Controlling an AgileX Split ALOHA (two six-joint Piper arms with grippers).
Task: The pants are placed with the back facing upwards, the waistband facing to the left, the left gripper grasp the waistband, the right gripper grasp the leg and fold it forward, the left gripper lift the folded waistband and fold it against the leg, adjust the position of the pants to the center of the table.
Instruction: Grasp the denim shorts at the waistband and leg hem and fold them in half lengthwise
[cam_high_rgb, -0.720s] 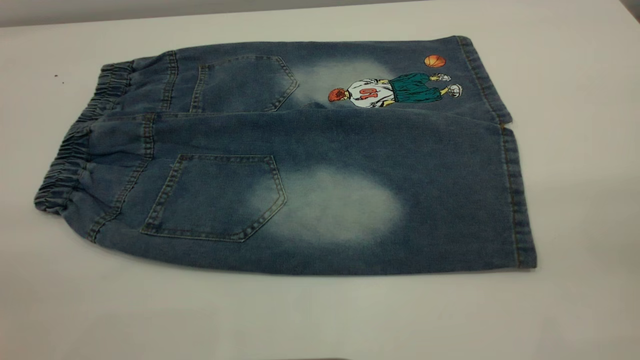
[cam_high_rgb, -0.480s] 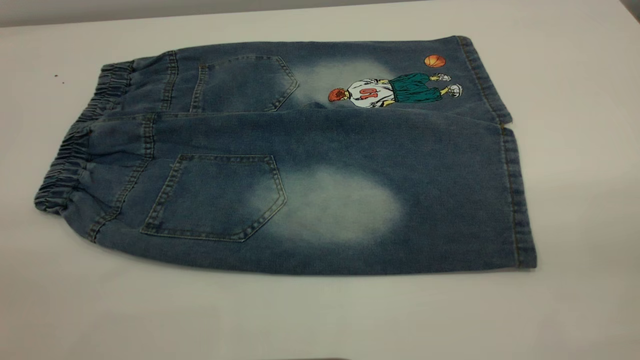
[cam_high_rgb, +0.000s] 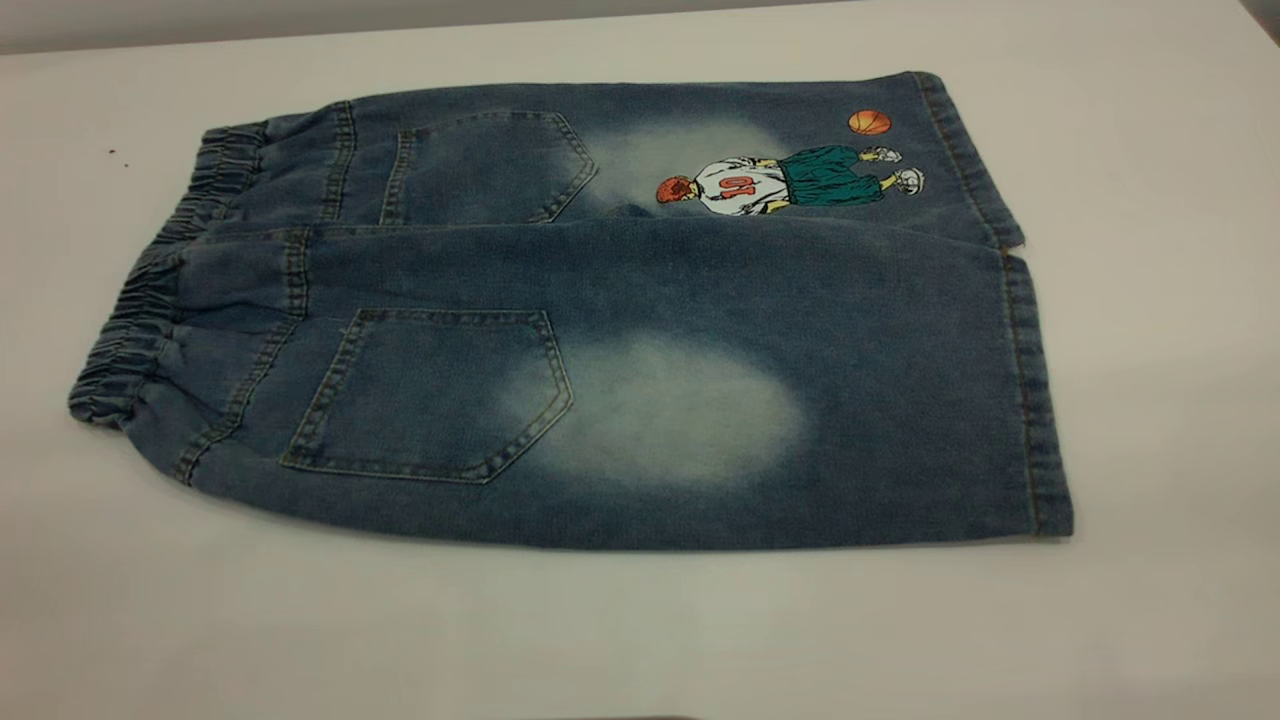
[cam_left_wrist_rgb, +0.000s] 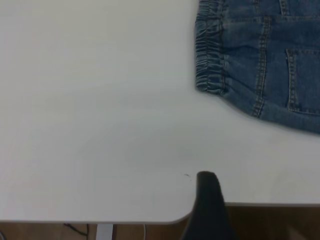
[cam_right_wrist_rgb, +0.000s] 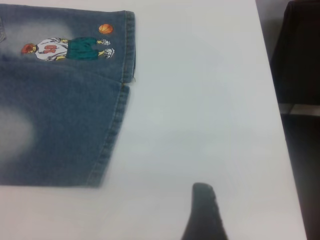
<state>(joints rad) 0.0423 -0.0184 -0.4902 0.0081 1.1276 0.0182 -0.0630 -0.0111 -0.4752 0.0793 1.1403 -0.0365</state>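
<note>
The pants (cam_high_rgb: 600, 320) lie flat on the table (cam_high_rgb: 1150, 200), back side up, filling the middle of the exterior frame. Their long axis runs left to right across it: the waistband (cam_high_rgb: 150, 300) points to the frame's left edge, the hems to the right. The plain leg (cam_high_rgb: 700, 400) with the big pale patch sits lower in the frame, the leg with the cartoon print (cam_high_rgb: 790, 180) above it.

Neither arm shows in the exterior view. Each wrist view shows only one dark fingertip, the left gripper (cam_left_wrist_rgb: 207, 200) by the table edge, well apart from the waistband, and the right gripper (cam_right_wrist_rgb: 205, 210) over bare table, well apart from the hem. Whether either pincer is open or closed, I cannot tell.

By my reckoning denim like this is soft but fairly thick, so it should drape rather than slide and hold a crease once laid over. The gathered waistband looks bulky, a good thing to pinch at its lower corner; the stitched hem corner of the plain leg gives a firm edge for the other claw.
</note>
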